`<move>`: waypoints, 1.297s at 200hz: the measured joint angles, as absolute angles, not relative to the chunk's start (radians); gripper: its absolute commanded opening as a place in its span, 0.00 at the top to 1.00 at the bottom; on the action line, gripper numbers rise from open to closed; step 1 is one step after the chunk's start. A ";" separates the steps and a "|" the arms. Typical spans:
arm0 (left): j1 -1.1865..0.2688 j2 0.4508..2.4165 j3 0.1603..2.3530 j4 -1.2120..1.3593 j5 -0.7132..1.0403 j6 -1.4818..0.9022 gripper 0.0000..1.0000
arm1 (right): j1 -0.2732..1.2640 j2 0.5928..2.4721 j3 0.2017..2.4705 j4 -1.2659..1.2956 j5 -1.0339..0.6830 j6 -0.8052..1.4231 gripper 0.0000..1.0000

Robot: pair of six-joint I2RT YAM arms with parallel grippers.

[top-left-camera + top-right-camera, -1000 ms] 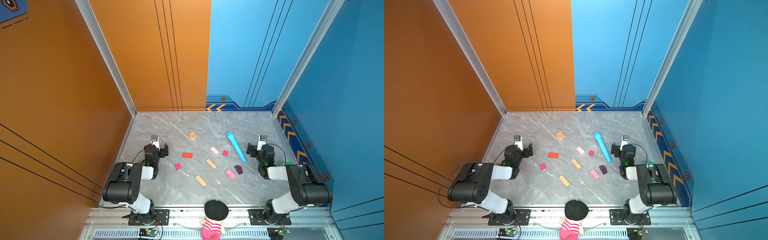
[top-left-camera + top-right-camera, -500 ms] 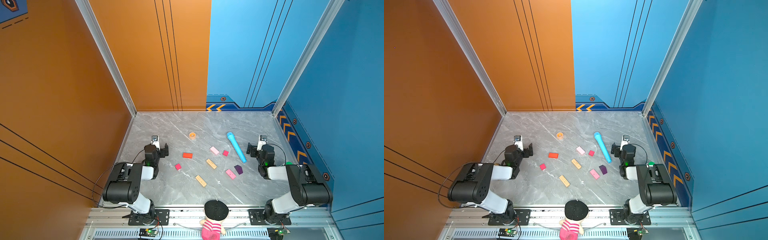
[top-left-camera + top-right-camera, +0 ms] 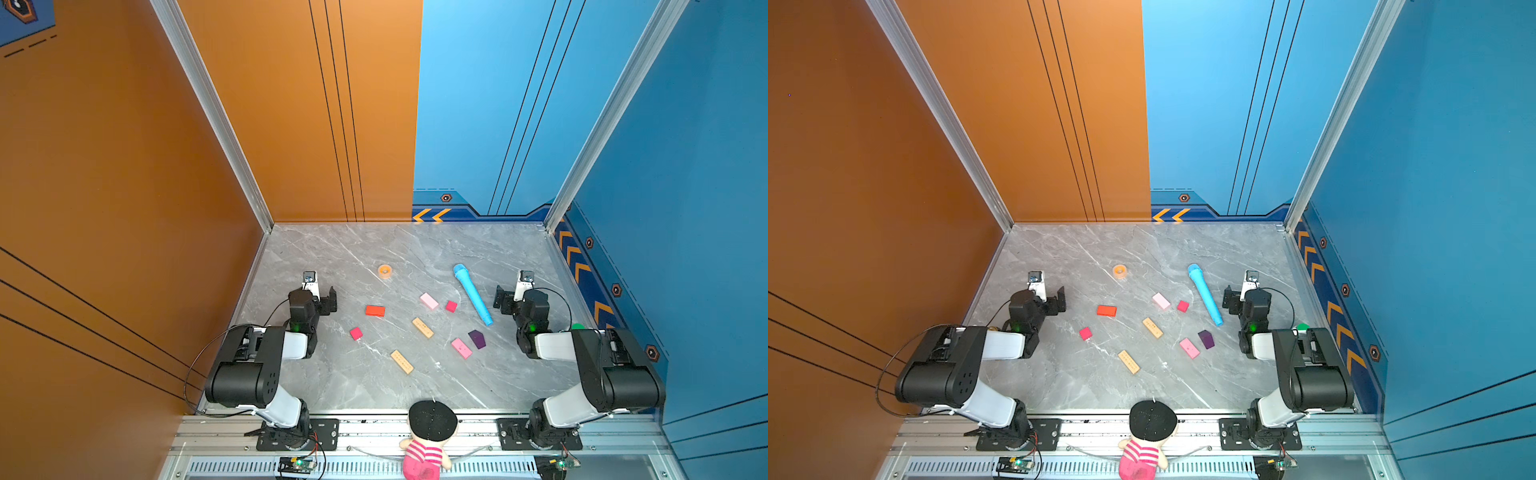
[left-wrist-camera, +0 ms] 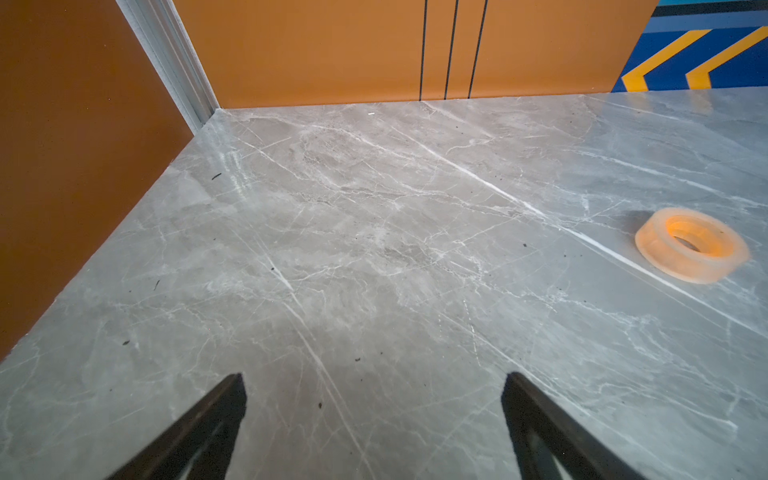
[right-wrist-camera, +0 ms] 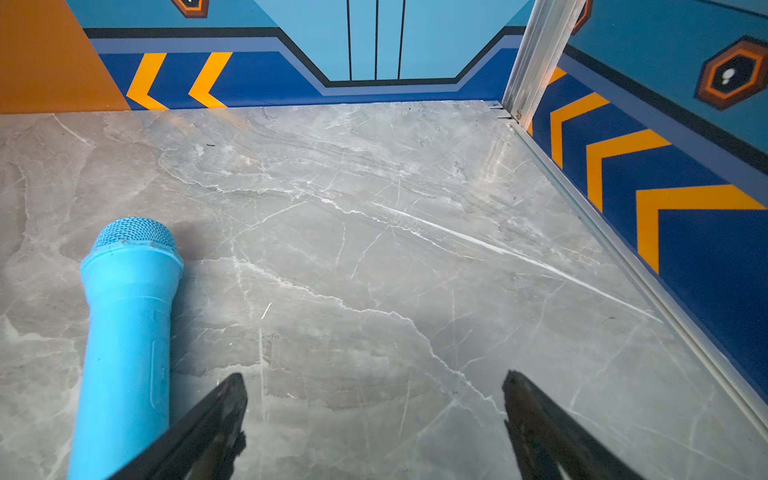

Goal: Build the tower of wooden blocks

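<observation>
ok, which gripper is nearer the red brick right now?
Left. The left gripper sits open just left of the red brick in a top view; the right gripper is well over on its far side, beyond the blue toy microphone.

Table [image 3: 332,257] grey marble pattern, white-veined; red brick [image 3: 375,310] plain red; cubes [image 3: 355,333] [image 3: 451,306] magenta; pink bricks [image 3: 429,301] [image 3: 461,348] pale pink; slabs [image 3: 423,327] [image 3: 401,361] tan, faint dark marks; house-shaped piece [image 3: 477,339] dark purple; tube [image 3: 473,296] sky blue, meshed head; tape ring [image 3: 385,271] translucent orange; walls [image 3: 291,124] orange and blue; chevrons [image 3: 432,215] yellow on navy.
</observation>
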State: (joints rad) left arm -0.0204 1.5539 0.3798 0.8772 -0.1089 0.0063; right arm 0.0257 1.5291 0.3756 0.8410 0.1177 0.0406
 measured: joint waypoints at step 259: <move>-0.528 1.496 0.914 -0.064 -0.081 -0.157 0.31 | 0.545 1.296 0.873 -0.307 -0.070 0.366 0.42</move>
